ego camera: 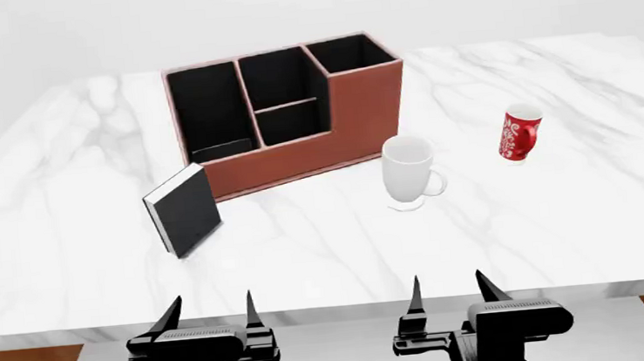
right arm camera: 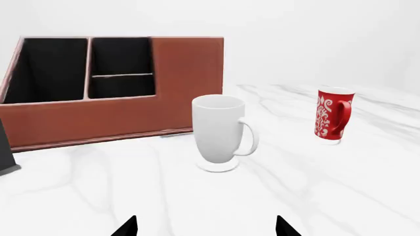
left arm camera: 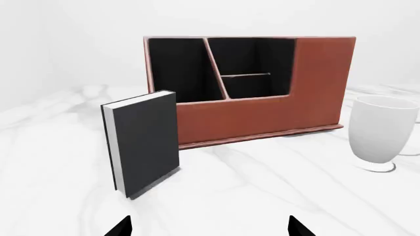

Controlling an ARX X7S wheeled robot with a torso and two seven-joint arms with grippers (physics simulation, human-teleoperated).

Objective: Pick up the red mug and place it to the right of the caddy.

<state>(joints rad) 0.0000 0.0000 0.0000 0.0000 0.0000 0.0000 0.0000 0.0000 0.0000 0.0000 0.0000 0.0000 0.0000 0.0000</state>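
- Nearest the camera, the right gripper (ego camera: 447,294) and left gripper (ego camera: 208,313) were seen spread and empty.
- The white mug (ego camera: 410,171), standing between the caddy (ego camera: 295,139) and the red mug (ego camera: 519,135), could be knocked during placement.

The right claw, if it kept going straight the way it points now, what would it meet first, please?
Most likely the white mug, which stands almost dead ahead of the right claw. The red mug stands off to the side, out of that line.

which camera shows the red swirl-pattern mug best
The right wrist view: the small red mug with white swirls stands close, side-on, handle and pattern clear. The head view shows it smaller, from above. The left wrist view misses it entirely.
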